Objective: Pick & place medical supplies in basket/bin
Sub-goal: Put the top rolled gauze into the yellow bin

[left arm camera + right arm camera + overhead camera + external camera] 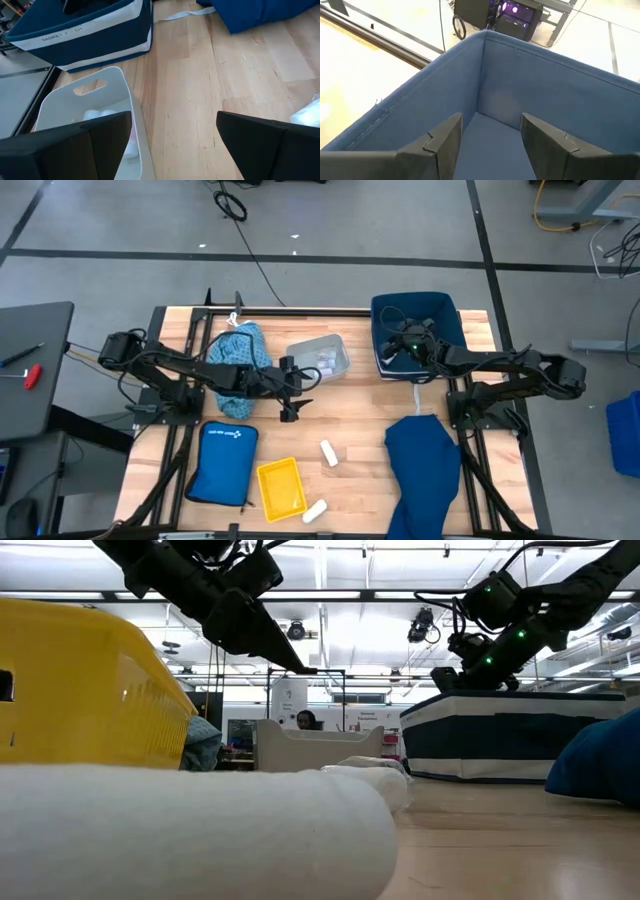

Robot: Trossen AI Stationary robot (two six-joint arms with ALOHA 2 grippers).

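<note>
My right gripper [492, 130] stands open over the navy basket [440, 315], with only the basket's inside between its fingers. My left gripper [175, 120] stands open above the bare wood, just beside the white bin [335, 350], which holds small white things [100, 115]. Its arm passes over a light blue patterned cloth [240, 345] lying at the far left. A large navy cloth [425, 470] lies near the front right. Two white rolls [328, 452] [315, 511] lie on the table near the front.
A flat bright blue pouch [222, 463] and a yellow tray [280, 487] lie at the front left. A white strap [182, 14] trails from the basket toward the navy cloth. Bare wood shows between the white bin and the navy cloth.
</note>
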